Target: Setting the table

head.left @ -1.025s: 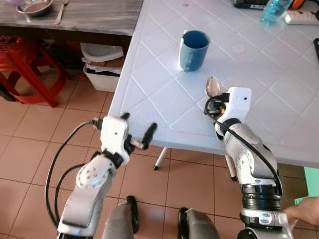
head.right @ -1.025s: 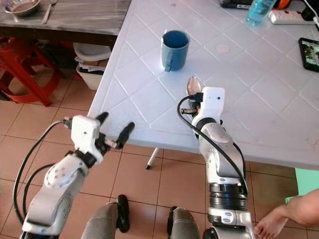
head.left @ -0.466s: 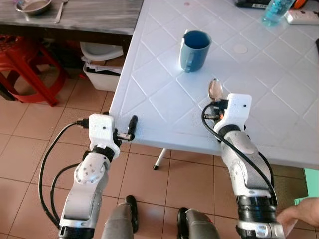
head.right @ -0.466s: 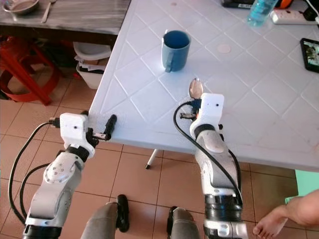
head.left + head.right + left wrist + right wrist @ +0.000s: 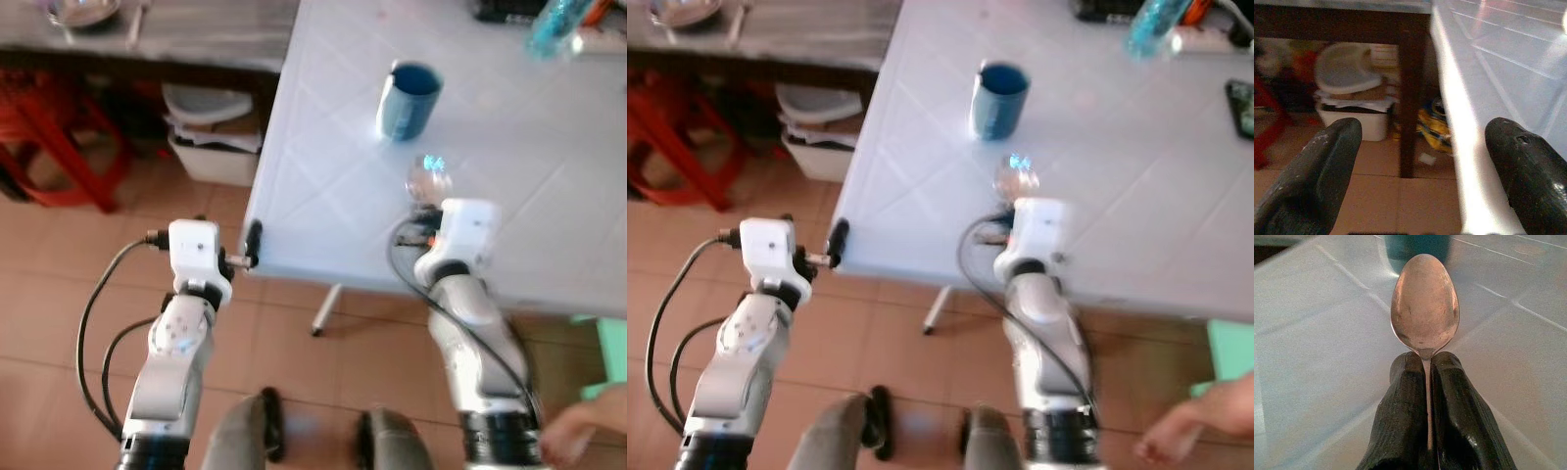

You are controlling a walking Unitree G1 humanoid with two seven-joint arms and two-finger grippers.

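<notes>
My right gripper [image 5: 1426, 382] is shut on the handle of a metal spoon [image 5: 1424, 303], whose bowl [image 5: 428, 176] sticks out ahead of the fingers over the white table [image 5: 333, 166]. A blue mug [image 5: 409, 98] stands on the table just beyond the spoon. My left gripper [image 5: 1422, 152] is open, level with the table's near left edge, one finger [image 5: 1322, 166] over the floor side and the other finger [image 5: 1528, 171] by the tabletop. The eye views are blurred.
A dark wooden table [image 5: 176, 34] with a metal bowl [image 5: 83, 10] stands at the left. Under it sit a white bin with a lid [image 5: 1352, 93] and a red stool [image 5: 54, 127]. A bottle [image 5: 558, 20] stands at the table's far side. A person's bare foot shows at bottom right.
The camera has shifted and blurred. My left arm has drawn in and turned its fingers toward the table's edge. The right gripper still holds the spoon.
</notes>
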